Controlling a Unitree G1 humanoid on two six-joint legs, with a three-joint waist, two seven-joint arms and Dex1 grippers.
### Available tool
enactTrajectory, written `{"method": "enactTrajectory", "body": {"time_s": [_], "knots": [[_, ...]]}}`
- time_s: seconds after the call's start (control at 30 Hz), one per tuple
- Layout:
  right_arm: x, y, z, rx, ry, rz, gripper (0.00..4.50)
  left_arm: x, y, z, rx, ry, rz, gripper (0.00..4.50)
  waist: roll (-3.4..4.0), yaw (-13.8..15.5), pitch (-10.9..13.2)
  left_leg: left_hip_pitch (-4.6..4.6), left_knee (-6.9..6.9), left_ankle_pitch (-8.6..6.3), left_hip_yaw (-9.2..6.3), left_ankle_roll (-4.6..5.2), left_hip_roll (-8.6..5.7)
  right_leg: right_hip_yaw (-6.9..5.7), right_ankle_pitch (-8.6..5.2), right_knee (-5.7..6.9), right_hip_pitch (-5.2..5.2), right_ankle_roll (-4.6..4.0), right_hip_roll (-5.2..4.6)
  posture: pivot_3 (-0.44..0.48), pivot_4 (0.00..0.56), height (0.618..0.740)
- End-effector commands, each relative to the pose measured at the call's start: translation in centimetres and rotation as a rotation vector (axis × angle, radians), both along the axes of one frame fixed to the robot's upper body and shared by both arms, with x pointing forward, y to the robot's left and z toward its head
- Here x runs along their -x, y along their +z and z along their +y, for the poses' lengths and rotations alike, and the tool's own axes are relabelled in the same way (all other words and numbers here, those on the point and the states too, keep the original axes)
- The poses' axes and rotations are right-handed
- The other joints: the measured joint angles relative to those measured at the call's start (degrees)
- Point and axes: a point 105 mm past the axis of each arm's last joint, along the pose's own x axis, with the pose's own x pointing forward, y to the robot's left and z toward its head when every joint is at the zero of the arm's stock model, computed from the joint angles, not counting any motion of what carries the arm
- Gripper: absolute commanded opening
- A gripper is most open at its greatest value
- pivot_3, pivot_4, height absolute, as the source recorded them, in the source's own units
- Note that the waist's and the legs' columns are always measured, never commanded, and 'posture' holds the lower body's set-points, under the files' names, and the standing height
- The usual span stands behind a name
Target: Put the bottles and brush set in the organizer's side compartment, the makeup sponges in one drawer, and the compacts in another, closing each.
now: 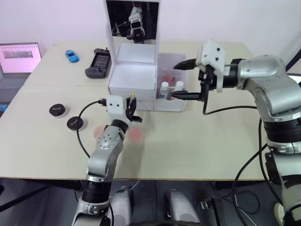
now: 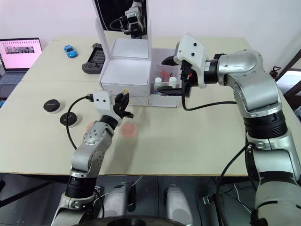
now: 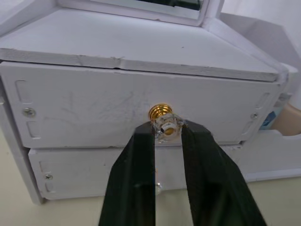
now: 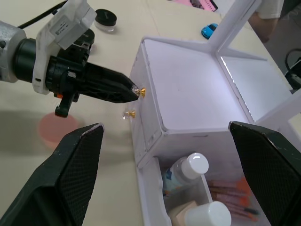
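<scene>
1. The left tool (image 3: 167, 136) was clenched on the gold knob (image 3: 162, 115) of the organizer's (image 1: 131, 77) upper drawer (image 3: 131, 106), which was seen shut. The pinch sat on the knob's clear tip only, so it was judged that the fingers could slide off on a pull.
2. The organizer was judged light; a pull on a stiff drawer could drag the whole box across the surface (image 1: 188, 141) or tip its mirror (image 1: 132, 21).
3. The right tool (image 1: 186, 79) was held released above the side compartment (image 4: 188, 188), where the bottles (image 4: 190, 167) and the brush set (image 4: 230, 188) already lay. A box dragged forward could be knocked against its lower finger.
4. The makeup sponges (image 2: 128, 130) lay flat on the surface just beside the left arm, and it was judged that they could be swept away by it.
5. The compacts (image 1: 66, 117) lay well apart to the left, untouched.
</scene>
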Motion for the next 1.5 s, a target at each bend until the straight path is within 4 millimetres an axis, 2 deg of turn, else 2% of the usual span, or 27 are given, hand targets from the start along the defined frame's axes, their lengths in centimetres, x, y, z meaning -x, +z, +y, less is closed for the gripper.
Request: {"method": "enactTrajectory", "body": {"time_s": [0.03,0.13,0.23,0.43,0.57,0.73,0.97,1.1,1.17,1.23,1.27,1.37,1.5], "knots": [[0.3,1.9,0.0,-0.014,0.005,-0.064,4.50,0.1,1.6,-0.1,-0.003,0.002,-0.072,0.25,0.00,0.00,0.00,0.00,0.00,0.00,0.00,0.00,0.00,0.00,0.00,0.00,0.01,0.00,0.00,0.000,0.150,0.739],[0.3,1.8,-0.1,-0.012,0.008,-0.061,4.50,0.4,1.7,0.0,-0.004,-0.005,-0.077,0.25,0.00,-0.05,0.00,0.00,0.00,0.00,0.00,0.00,0.00,0.00,0.00,0.00,0.00,0.00,0.00,0.000,0.150,0.739],[0.3,1.6,0.0,-0.013,0.009,-0.061,4.50,1.6,1.7,0.0,0.009,-0.039,-0.067,0.25,0.00,-0.12,0.00,0.00,-0.01,0.00,0.00,0.00,0.00,0.00,0.00,-0.01,0.00,0.00,0.00,0.000,0.150,0.739],[0.3,0.8,0.7,-0.026,0.031,-0.042,4.50,5.8,1.1,0.3,0.026,-0.165,0.018,0.25,0.02,-0.33,0.01,0.01,-0.08,0.00,-0.02,0.00,0.07,0.01,-0.01,0.03,-0.06,-0.02,0.06,0.000,0.150,0.739],[0.1,0.5,1.3,-0.026,0.059,-0.026,4.50,8.0,0.8,1.5,0.013,-0.178,0.054,0.25,0.01,-0.25,0.01,0.02,-0.06,0.00,-0.05,0.00,0.08,0.01,-0.02,0.03,-0.02,-0.05,0.06,0.000,0.150,0.739],[-0.2,0.3,1.7,-0.018,0.081,-0.025,4.50,8.8,0.5,1.3,0.017,-0.177,0.082,0.25,0.01,-0.13,0.01,0.02,-0.01,0.00,-0.04,0.00,0.05,0.00,-0.11,0.01,0.02,-0.22,0.00,0.000,0.150,0.739],[-0.3,0.3,1.8,-0.014,0.099,-0.025,4.50,8.7,0.1,1.6,0.012,-0.155,0.105,0.25,0.02,-0.24,0.01,0.02,-0.03,0.00,-0.03,0.00,0.04,0.00,-0.05,0.00,0.00,-0.11,-0.01,0.000,0.150,0.739],[0.6,1.1,1.3,-0.042,0.158,0.005,4.50,9.4,0.7,2.7,-0.031,-0.139,0.087,2.21,0.02,-0.28,0.01,0.02,-0.04,0.00,-0.03,0.00,0.04,0.00,-0.06,0.00,0.00,-0.13,-0.01,0.000,0.150,0.739],[0.8,1.5,1.0,-0.059,0.173,0.011,4.50,10.2,1.2,3.0,-0.030,-0.153,0.079,3.13,0.02,-0.30,0.01,0.01,-0.05,0.00,-0.04,0.00,0.05,0.00,-0.08,0.00,-0.02,-0.16,-0.01,0.000,0.150,0.739],[0.9,1.6,0.5,-0.067,0.175,0.009,4.50,11.2,1.6,3.2,-0.043,-0.176,0.068,4.24,0.02,-0.30,0.01,0.01,-0.06,-0.01,-0.02,0.00,0.06,0.00,-0.11,-0.02,-0.01,-0.23,-0.04,0.000,0.150,0.739],[0.9,1.6,0.2,-0.076,0.168,0.019,4.50,11.8,2.0,3.5,-0.067,-0.191,0.051,4.45,0.02,-0.31,0.01,0.01,-0.06,-0.01,-0.01,0.00,0.05,0.00,-0.11,-0.02,-0.01,-0.23,-0.05,0.000,0.150,0.739],[0.3,1.2,-0.8,-0.114,0.120,0.036,4.50,12.7,2.9,5.4,-0.136,-0.212,0.016,4.45,0.02,-0.28,0.01,0.03,-0.06,-0.01,-0.01,0.00,0.05,-0.01,-0.14,-0.04,0.00,-0.29,-0.07,0.000,0.150,0.739],[-0.4,-0.1,-3.6,-0.164,0.053,0.149,4.50,13.0,3.6,10.9,-0.243,-0.183,0.037,4.45,0.03,-0.24,0.02,0.05,-0.06,-0.01,-0.01,0.00,0.06,-0.10,-0.24,-0.09,0.01,-0.51,-0.14,0.000,0.150,0.739]]}}
